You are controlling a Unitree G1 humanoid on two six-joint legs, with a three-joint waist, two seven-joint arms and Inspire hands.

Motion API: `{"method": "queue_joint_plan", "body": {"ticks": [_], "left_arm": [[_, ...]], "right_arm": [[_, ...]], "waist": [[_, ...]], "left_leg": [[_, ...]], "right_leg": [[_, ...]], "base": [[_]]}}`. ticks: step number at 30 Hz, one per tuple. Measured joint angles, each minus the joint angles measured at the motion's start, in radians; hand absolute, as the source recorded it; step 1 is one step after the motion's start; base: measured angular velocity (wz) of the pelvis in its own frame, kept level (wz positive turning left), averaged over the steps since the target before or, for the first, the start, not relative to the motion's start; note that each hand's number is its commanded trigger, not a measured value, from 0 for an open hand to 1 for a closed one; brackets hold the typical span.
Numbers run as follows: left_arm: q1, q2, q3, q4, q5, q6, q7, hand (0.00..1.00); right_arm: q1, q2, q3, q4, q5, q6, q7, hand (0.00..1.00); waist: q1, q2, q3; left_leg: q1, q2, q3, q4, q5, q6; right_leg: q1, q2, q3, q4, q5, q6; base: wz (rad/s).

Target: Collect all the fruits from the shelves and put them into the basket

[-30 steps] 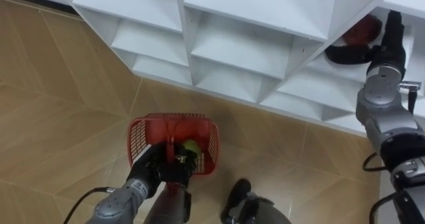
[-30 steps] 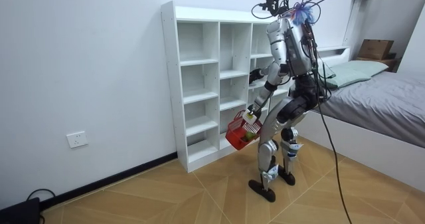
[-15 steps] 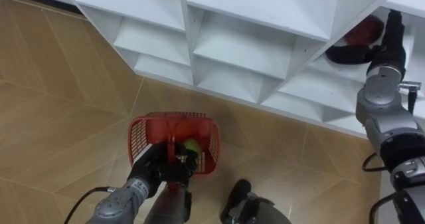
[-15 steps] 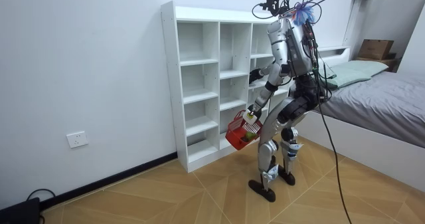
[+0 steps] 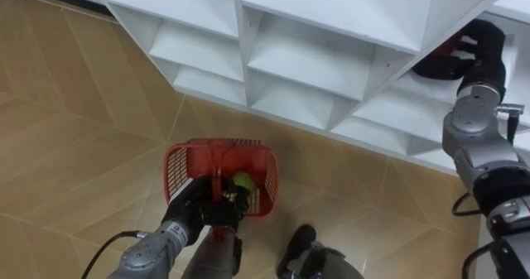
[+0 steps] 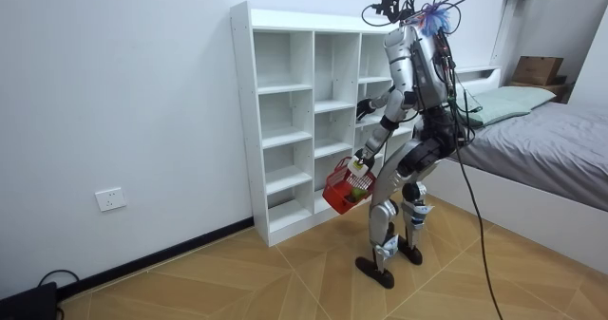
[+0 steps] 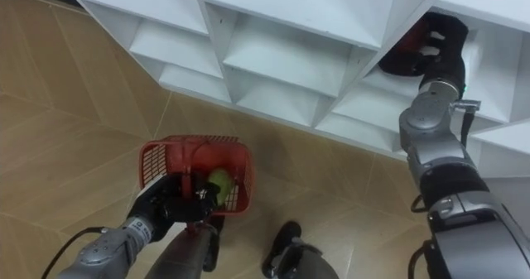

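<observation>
A white closet [image 5: 331, 60] of open cubbies stands before me. In a cubby at the upper right lies a red fruit [image 7: 408, 40], mostly covered by my right hand [image 7: 437, 37], whose dark fingers are curled over it. Low at the left, my left hand [image 5: 197, 209] is shut on the handle of a red wire basket [image 5: 217, 144] that hangs above the wooden floor. A green fruit [image 5: 242, 182] lies inside the basket. In the room view I stand upright at the closet [image 6: 285, 121] with the basket [image 6: 340, 191] at knee height.
The other cubbies in sight hold nothing. Wooden floor [image 5: 74, 122] spreads to the left of the closet's foot. In the room view a bed [image 6: 541, 159] stands close behind me on the room view's right.
My right hand has moved over the red fruit and its fingers have curled round it. The basket and left hand hang as before.
</observation>
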Motion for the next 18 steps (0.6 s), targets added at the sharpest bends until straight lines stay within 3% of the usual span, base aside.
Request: {"method": "queue_joint_plan", "body": {"ticks": [14, 18], "left_arm": [[0.000, 0.000, -0.003, -0.002, 0.001, 0.000, 0.000, 1.00], [0.003, -0.001, -0.005, -0.001, 0.001, 0.001, -0.002, 1.00]], "right_arm": [[0.000, 0.000, 0.001, 0.000, 0.001, 0.000, 0.000, 1.00], [0.010, 0.000, 0.005, 0.000, 0.003, 0.000, 0.008, 1.00]], "waist": [[0.005, 0.003, -0.0007], [0.005, 0.019, -0.0017]], "left_leg": [[0.001, 0.000, 0.000, 0.001, 0.000, 0.000], [0.024, 0.000, 0.000, -0.003, 0.000, 0.000]], "right_leg": [[0.000, 0.003, 0.000, 0.000, 0.000, 0.000], [0.023, 0.003, 0.000, -0.006, 0.000, 0.000]], "base": [[0.00], [0.00]]}}
